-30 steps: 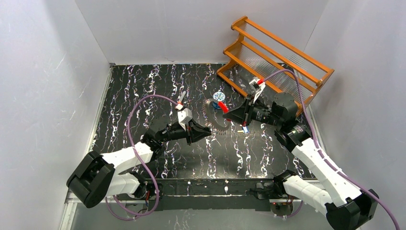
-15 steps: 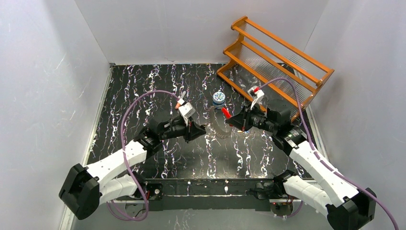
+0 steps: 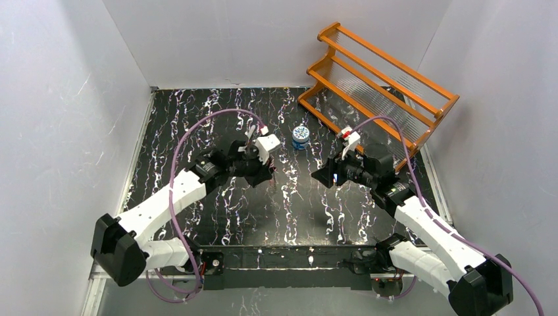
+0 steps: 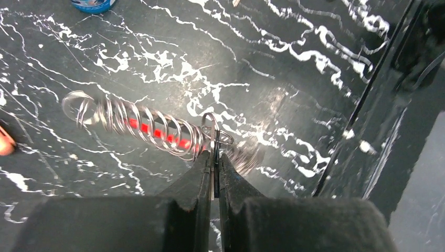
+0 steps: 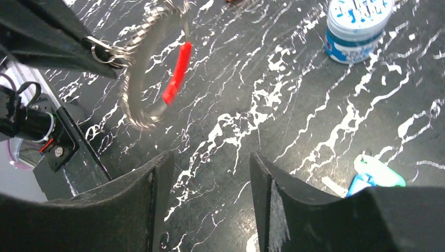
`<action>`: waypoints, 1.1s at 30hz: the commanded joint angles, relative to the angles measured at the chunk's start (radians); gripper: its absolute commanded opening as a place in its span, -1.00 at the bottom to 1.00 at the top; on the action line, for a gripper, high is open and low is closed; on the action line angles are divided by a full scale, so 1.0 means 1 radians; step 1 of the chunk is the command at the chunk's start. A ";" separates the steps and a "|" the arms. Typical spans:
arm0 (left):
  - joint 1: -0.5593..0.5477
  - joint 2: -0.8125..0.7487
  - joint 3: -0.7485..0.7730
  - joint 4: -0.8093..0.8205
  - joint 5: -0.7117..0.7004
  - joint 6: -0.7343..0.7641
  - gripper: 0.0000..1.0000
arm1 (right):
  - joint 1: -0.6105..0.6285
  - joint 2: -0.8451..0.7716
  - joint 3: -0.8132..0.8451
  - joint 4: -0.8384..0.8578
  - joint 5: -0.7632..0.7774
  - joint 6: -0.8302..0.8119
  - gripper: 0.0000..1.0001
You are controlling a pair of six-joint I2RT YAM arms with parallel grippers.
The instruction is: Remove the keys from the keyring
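The keyring (image 4: pixel 157 131), a silvery coil with a red section (image 5: pixel 176 73), hangs in the air from my left gripper (image 4: pixel 215 157). That gripper is shut on a thin flat metal piece seen edge-on, apparently one of the keys, joined to the coil by a small ring (image 4: pixel 223 137). In the right wrist view the coil (image 5: pixel 137 100) droops from the left fingers (image 5: pixel 63 50) at the upper left. My right gripper (image 5: pixel 210 157) stands open and empty, well clear of the coil. From above, the left gripper (image 3: pixel 268 174) and the right gripper (image 3: pixel 322 176) face each other mid-table.
A small round blue tin (image 3: pixel 301 136) stands behind the grippers. An orange wooden rack (image 3: pixel 378 82) leans at the back right. A small blue and green thing (image 5: pixel 378 176) with a whitish bit (image 5: pixel 336 186) lies on the black marbled table (image 3: pixel 197 118) by the right gripper.
My right gripper opened and let go of the red section as it came down. The left arm swung back and left, carrying the keyring with it.
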 commanded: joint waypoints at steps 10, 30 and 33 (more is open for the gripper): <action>-0.017 0.140 0.334 -0.439 0.064 0.647 -1.00 | 0.021 0.092 -0.006 0.321 -0.347 -0.070 0.33; -0.139 0.065 0.215 -0.367 0.043 0.858 -1.00 | 0.150 0.266 0.001 0.635 -0.474 0.072 0.28; -0.149 0.045 0.189 -0.355 0.039 0.859 -1.00 | 0.192 0.277 0.008 0.640 -0.430 0.069 0.27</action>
